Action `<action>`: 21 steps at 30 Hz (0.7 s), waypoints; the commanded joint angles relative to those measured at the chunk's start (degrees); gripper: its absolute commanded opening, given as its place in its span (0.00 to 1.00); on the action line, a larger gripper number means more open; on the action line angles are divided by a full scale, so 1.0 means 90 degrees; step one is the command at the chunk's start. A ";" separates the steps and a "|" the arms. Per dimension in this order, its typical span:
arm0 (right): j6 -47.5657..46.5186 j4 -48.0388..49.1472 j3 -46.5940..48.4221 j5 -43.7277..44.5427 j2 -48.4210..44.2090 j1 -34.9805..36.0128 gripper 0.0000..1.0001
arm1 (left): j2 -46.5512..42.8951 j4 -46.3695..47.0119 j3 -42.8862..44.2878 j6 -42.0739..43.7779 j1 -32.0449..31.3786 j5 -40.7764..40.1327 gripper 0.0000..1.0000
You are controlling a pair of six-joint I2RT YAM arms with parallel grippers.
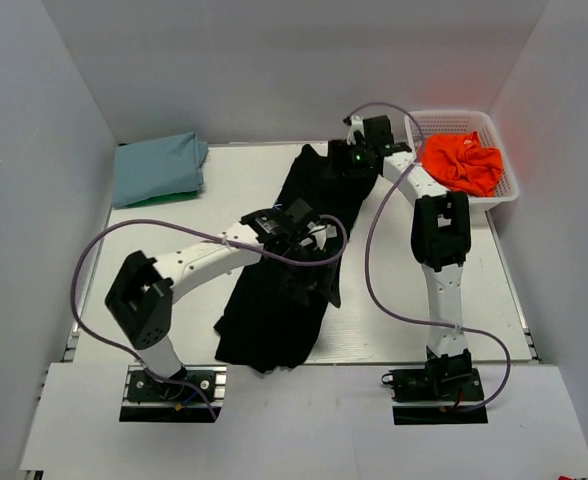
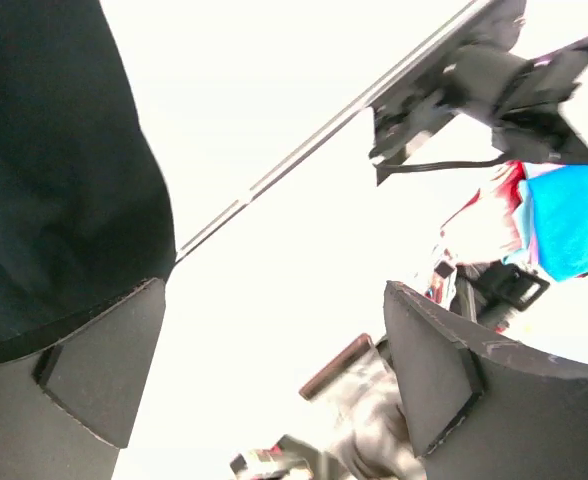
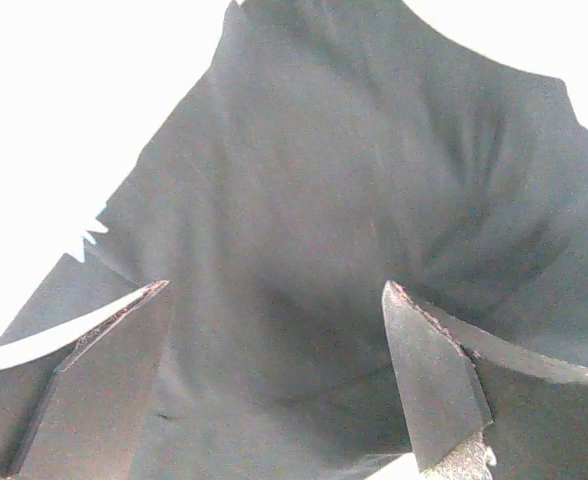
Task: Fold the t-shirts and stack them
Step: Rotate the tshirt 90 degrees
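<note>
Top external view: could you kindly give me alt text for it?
A black t-shirt lies lengthwise centrally, open left end effector over its middle, open right end effector at its far end. Far left lies a folded light blue t-shirt; far right, an orange t-shirt in a basket.

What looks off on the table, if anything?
The black t-shirt lies diagonal and bunched mid-table, unfolded. The orange t-shirt sits crumpled in the white basket. The light blue t-shirt, far left, is folded.

White mesh basket (image 1: 456, 120), seemingly plastic, at far right corner of the white table (image 1: 234, 185)
</note>
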 commanded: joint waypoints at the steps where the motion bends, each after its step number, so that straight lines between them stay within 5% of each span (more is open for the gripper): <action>1: -0.0124 0.0170 0.0962 0.0179 -0.0662 0.0224 0.90 | -0.0469 -0.0188 -0.0312 0.0238 -0.0006 -0.0184 1.00; 6: 0.0167 -0.0272 0.0234 0.0870 -0.1471 0.0771 0.90 | -0.2145 -0.0293 -0.0968 -0.0435 0.0169 -0.2719 1.00; 7: 0.0226 -0.0244 -0.0696 0.0931 -0.1937 0.0830 0.90 | -0.2392 -0.0391 -0.1230 -0.0978 0.0170 -0.3865 1.00; 10: 0.0890 -0.0126 -0.2230 0.1428 -0.2611 0.1337 0.90 | -0.3289 -0.0587 -0.1806 -0.1675 0.0170 -0.5171 1.00; 16: 0.2023 0.0322 -0.4511 0.2123 -0.3669 0.2139 0.90 | -0.3811 -0.0401 -0.2531 -0.1609 0.0170 -0.5819 1.00; 21: 0.1945 0.0567 -0.4769 0.1742 -0.3280 0.2384 0.90 | -0.3422 -0.0304 -0.2531 -0.1550 0.0228 -0.5879 1.00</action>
